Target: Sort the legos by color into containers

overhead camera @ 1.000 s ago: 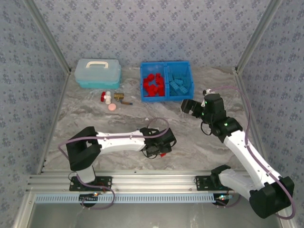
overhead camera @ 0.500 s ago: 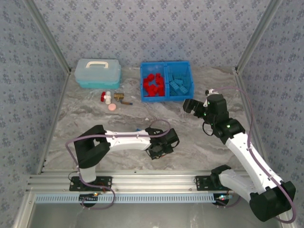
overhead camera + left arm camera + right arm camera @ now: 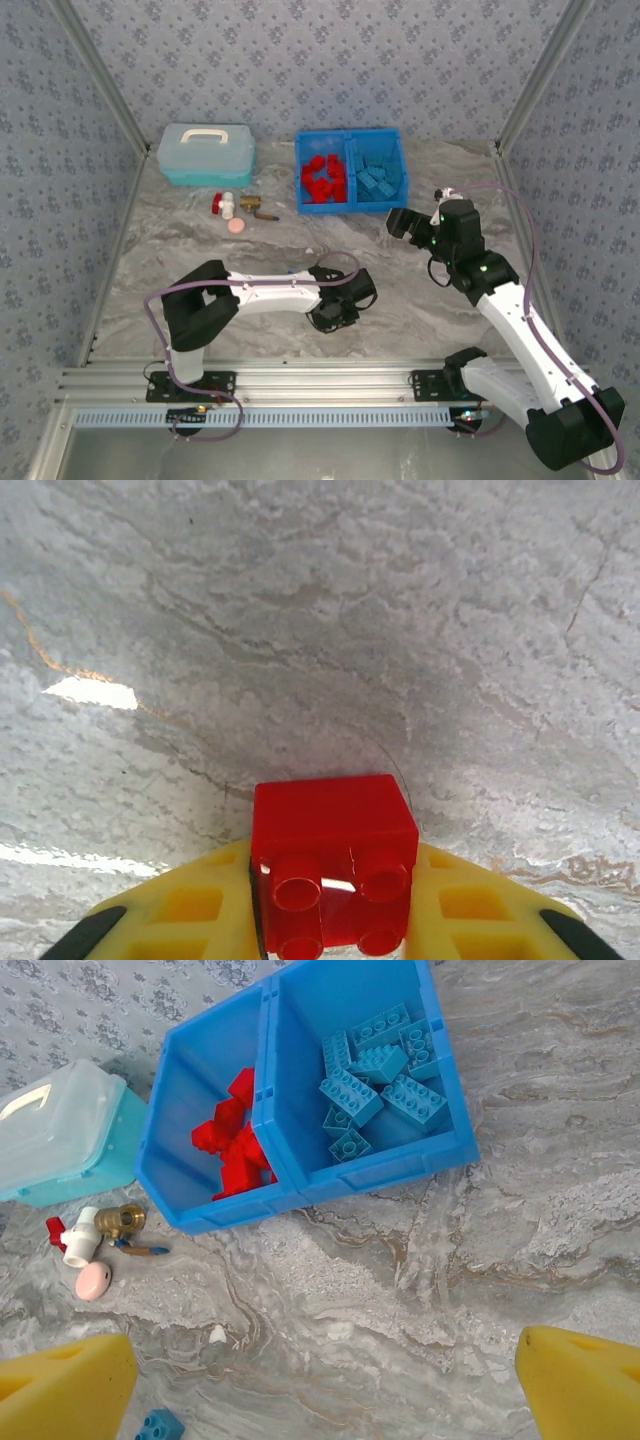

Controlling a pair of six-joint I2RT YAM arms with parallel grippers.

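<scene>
Low left end effector (image 3: pixel 335 905) grips 1 red lego (image 3: pixel 333 830); right end effector (image 3: pixel 328 1380) hangs wide.

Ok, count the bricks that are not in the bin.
2: a red brick clamped in the left gripper, and a blue brick loose on the table; others may be hidden.

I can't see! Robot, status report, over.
Left end effector shut on red lego. Right end effector open. Blue lego loose on table. Nothing blocking bin.

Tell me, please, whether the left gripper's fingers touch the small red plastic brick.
Touching: the left wrist view shows the small red plastic brick wedged between both yellow fingers, without gaps.
</scene>
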